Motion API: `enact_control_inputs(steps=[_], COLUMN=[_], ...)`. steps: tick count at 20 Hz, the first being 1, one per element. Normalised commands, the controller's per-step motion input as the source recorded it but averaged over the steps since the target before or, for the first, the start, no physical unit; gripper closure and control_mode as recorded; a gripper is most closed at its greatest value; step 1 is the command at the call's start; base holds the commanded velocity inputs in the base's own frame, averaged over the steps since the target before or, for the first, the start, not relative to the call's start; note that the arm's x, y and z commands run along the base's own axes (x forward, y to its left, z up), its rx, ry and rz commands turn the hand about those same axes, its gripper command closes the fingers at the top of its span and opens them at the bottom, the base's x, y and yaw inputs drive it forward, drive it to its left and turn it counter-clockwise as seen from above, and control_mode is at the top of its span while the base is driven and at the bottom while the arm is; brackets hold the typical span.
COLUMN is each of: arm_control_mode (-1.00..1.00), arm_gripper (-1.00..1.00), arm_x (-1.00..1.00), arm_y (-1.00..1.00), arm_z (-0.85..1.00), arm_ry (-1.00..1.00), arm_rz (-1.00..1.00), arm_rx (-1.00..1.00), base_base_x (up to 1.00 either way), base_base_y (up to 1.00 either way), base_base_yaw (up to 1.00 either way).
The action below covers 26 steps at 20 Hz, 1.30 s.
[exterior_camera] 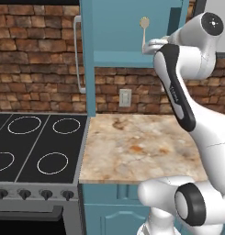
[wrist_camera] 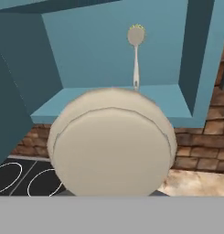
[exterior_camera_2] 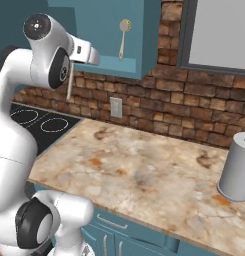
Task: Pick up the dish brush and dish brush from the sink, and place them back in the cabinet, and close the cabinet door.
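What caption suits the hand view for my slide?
A held dish brush fills the foreground before the open cabinet, where another brush stands upright.

Straight ahead of your gripper is the open teal-blue wall cabinet. A slim pale dish brush stands upright on its floor at the back wall, behind a round cream object just before the tool. The tall teal cabinet door hangs to the tool's left. Below the tool lies the beige marbled countertop, with the black stovetop to its left and a grey cylindrical canister on it, well to the right.
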Motion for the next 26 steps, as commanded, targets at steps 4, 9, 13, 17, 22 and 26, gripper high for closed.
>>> enact_control_inputs(steps=[4,9,13,17,22,26], arm_control_mode=[-1.0,-1.0,-1.0,-1.0,-1.0,-1.0], arm_gripper=[1.0,1.0,1.0,1.0,1.0,1.0], arm_x=[0.33,0.28,0.31,0.46,0.45,0.46], arm_y=[0.0,0.0,0.0,0.0,0.0,0.0], arm_z=[0.21,0.05,0.0,0.0,0.0,0.03], arm_ry=[-0.08,-0.06,-0.02,-0.04,-0.05,-0.02], arm_rz=[-0.01,0.0,0.0,0.0,0.0,0.0], arm_rx=[0.0,0.0,0.0,0.0,0.0,0.0], base_base_x=[0.0,0.0,0.0,0.0,0.0,0.0], base_base_y=[0.0,0.0,0.0,0.0,0.0,0.0], base_base_yaw=[0.0,0.0,0.0,0.0,0.0,0.0])
